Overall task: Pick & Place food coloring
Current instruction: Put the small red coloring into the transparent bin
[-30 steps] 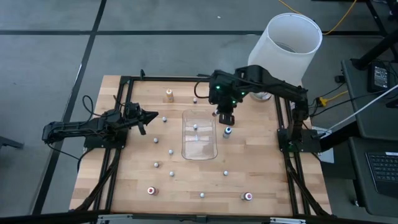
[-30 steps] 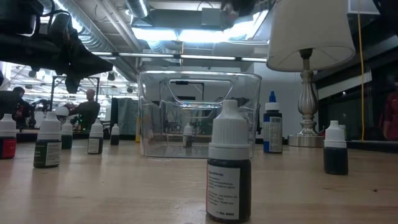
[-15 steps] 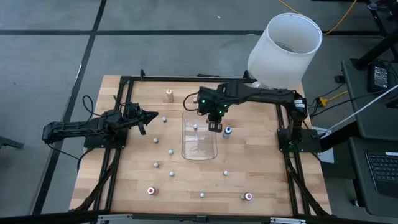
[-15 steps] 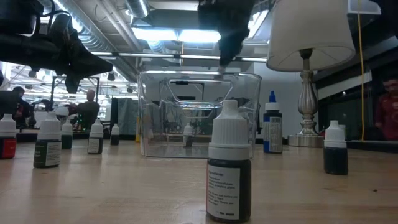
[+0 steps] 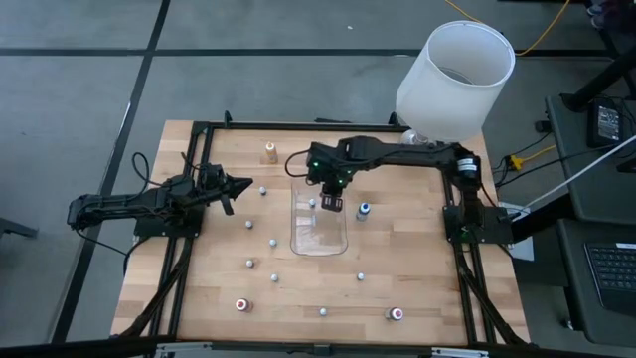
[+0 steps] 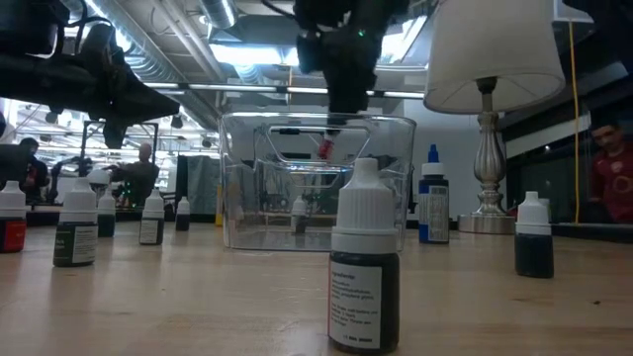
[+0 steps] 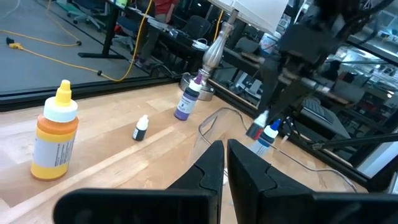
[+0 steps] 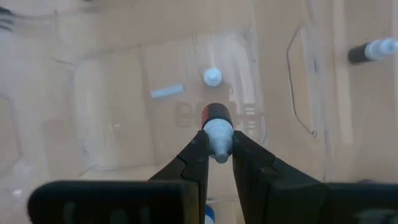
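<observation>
Robotics lab / open-plan workshop w/ a test rig.

Butcher-block worktop (image 5: 298, 298) sits in a black metal frame (image 5: 199, 129) on grey concrete floor (image 5: 79, 80); exposed ducts and strip lights (image 6: 247, 54) overhead; rows of desks w/ a seated person (image 6: 138, 168) in the background, office chairs (image 7: 199, 25), a yellow cable (image 7: 62, 43) on the floor, a keyboard (image 5: 611, 273) on a side desk. Table lamp (image 6: 490, 109) looks like a prop.

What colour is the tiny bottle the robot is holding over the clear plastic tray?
The small held bottle is red with a whitish cap, clearest in the right wrist view.
</observation>
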Action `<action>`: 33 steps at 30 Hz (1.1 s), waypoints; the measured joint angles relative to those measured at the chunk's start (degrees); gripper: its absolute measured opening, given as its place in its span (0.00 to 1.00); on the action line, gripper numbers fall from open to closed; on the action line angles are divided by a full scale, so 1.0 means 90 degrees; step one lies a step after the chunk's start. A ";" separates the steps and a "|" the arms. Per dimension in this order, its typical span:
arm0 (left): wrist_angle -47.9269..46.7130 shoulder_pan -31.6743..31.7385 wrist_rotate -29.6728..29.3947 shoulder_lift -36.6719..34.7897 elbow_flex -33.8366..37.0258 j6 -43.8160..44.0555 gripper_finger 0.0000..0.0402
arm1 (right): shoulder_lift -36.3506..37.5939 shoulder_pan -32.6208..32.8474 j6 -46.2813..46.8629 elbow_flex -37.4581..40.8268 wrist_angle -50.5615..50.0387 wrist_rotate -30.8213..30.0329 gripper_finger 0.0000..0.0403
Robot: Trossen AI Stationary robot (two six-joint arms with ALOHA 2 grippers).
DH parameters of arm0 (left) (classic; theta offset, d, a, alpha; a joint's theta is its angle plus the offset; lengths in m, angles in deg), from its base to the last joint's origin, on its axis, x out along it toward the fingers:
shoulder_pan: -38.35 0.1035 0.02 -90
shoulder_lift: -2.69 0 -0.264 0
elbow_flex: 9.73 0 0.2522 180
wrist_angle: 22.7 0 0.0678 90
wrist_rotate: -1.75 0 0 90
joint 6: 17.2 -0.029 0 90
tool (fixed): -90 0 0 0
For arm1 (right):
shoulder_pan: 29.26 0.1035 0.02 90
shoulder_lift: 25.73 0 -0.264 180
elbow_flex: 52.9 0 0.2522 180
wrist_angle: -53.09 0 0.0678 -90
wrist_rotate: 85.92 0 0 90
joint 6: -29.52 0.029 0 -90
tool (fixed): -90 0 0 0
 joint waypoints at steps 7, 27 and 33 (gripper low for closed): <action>0.0001 0.0000 -0.0035 0.0001 -0.0001 0.0002 0.04 | -0.0549 0.0041 -0.0155 -0.1316 -0.1116 -0.0514 0.15; 0.0000 0.0000 -0.0035 0.0001 0.0000 0.0000 0.04 | -0.1813 0.0199 -0.0670 -0.1654 -0.1410 -0.0386 0.15; 0.0000 0.0001 -0.0035 0.0000 0.0000 0.0000 0.04 | -0.2033 0.0207 -0.0694 -0.1661 -0.1128 -0.0364 0.15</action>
